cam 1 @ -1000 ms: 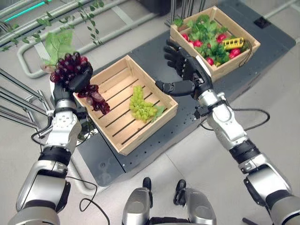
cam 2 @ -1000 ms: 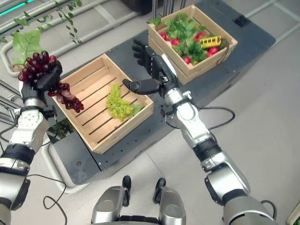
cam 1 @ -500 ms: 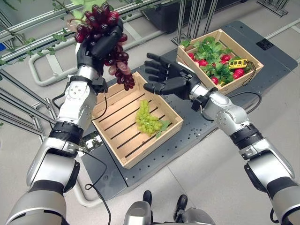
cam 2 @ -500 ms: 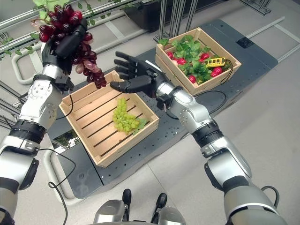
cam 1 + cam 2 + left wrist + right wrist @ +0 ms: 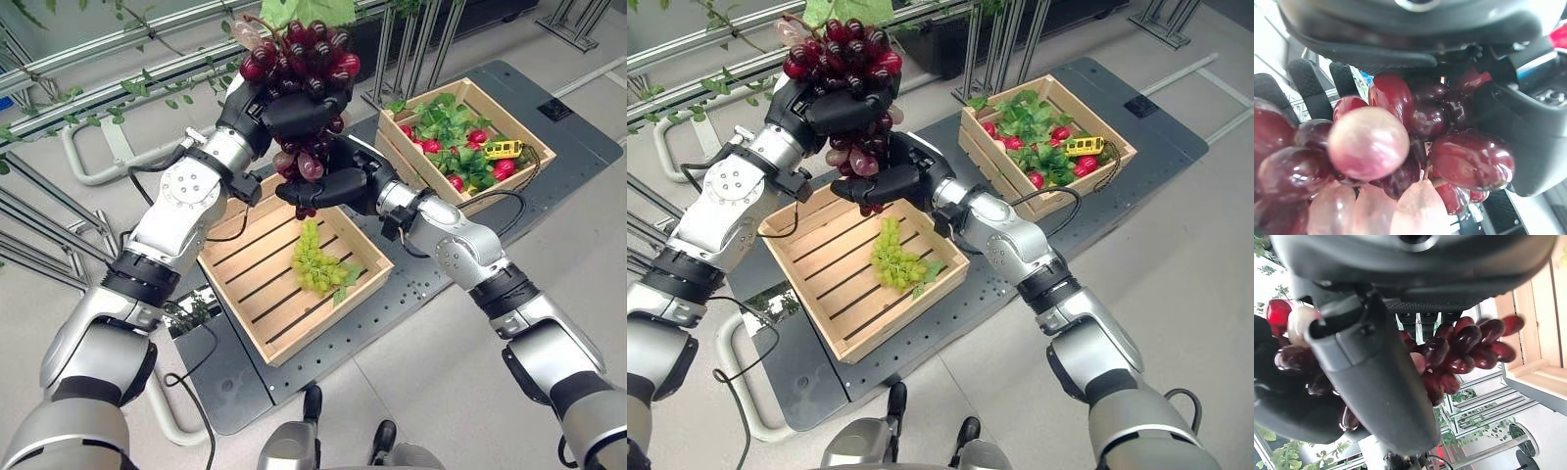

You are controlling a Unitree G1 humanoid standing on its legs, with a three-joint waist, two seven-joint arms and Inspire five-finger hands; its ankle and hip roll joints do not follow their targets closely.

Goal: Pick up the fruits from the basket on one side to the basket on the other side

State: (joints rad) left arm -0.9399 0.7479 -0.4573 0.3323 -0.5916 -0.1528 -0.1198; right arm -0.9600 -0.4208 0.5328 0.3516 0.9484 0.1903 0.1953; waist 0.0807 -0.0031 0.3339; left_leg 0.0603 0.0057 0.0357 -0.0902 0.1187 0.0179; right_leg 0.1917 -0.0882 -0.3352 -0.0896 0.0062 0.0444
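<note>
My left hand point(image 5: 286, 110) is shut on a bunch of red grapes point(image 5: 299, 69), held high over the back edge of the near wooden crate point(image 5: 245, 284). The bunch's lower end point(image 5: 860, 162) hangs down into my right hand point(image 5: 338, 184), which is open, palm against the grapes, thumb reaching under them. In the right wrist view the red grapes point(image 5: 1469, 347) lie between the thumb point(image 5: 1371, 382) and straight fingers. Red grapes point(image 5: 1400, 142) also press close in the left wrist view. Green grapes point(image 5: 315, 259) lie in the near crate.
A second wooden crate point(image 5: 519, 117) at the back right holds green leaves, several red fruits and a yellow object point(image 5: 502, 149). Both crates stand on a dark platform point(image 5: 411, 294). Metal rails with vines point(image 5: 118, 88) run behind on the left.
My left hand has carried the red grapes to the right, to the right hand. The right hand has moved in under the bunch and now touches its lower end.
</note>
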